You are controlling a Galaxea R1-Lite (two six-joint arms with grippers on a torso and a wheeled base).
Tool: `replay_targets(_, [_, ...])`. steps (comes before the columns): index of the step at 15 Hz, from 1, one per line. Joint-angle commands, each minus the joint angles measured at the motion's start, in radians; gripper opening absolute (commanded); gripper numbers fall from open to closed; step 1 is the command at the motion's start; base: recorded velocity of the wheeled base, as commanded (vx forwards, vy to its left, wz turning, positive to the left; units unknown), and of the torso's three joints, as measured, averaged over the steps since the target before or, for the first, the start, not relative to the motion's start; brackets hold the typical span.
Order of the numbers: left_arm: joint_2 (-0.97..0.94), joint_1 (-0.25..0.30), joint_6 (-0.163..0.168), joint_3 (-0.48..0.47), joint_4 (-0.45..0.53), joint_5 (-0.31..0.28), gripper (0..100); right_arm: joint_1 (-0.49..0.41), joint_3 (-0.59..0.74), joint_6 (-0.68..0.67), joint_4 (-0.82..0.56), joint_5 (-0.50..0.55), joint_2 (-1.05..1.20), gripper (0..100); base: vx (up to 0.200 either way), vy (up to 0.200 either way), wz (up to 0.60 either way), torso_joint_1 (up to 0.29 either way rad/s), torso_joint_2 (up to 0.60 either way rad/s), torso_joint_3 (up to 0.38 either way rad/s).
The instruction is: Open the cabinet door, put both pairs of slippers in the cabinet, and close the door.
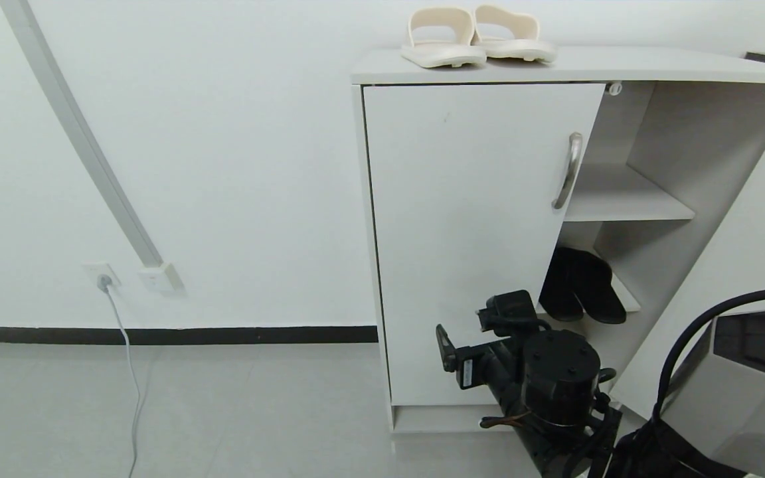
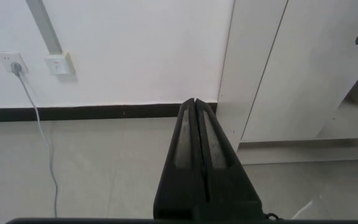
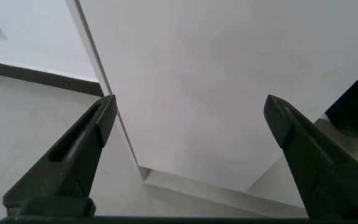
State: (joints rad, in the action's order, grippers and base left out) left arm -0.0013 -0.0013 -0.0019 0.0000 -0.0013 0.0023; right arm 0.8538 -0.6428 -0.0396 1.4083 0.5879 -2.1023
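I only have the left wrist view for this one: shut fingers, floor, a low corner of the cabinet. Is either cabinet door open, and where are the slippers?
Observer: In the head view the right door stands open and the left door is shut.
Operator: Any slippers inside?
Observer: Yes, a black pair sits on the lower shelf behind the open side.
Operator: And the other pair?
Observer: The cream pair lies on top of the cabinet, not yet put in.
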Motion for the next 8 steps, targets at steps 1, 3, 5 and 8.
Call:
replay_targets(1, [0.001,0.0,-0.001,0.0,0.0,0.001,0,0.002,0.0,0.0,0.004,-0.002,-0.002,100,0.0,0.0,0.0,0.0,0.0,0.0])
replay_targets(3, [0.001,0.0,-0.001,0.0,0.0,0.001,0,0.002,-0.002,0.0,0.008,-0.003,-0.002,100,0.0,0.0,0.0,0.0,-0.14,-0.21])
replay_targets(5, [0.001,0.0,-0.003,0.0,0.0,0.001,0,0.001,0.0,0.0,0.008,-0.003,-0.002,100,0.0,0.0,0.0,0.029,-0.25,-0.339])
replay_targets(8, [0.001,0.0,0.002,0.0,0.0,0.001,0,-0.001,0.0,0.0,0.008,-0.003,-0.002,100,0.0,0.0,0.0,0.032,-0.51,-0.365])
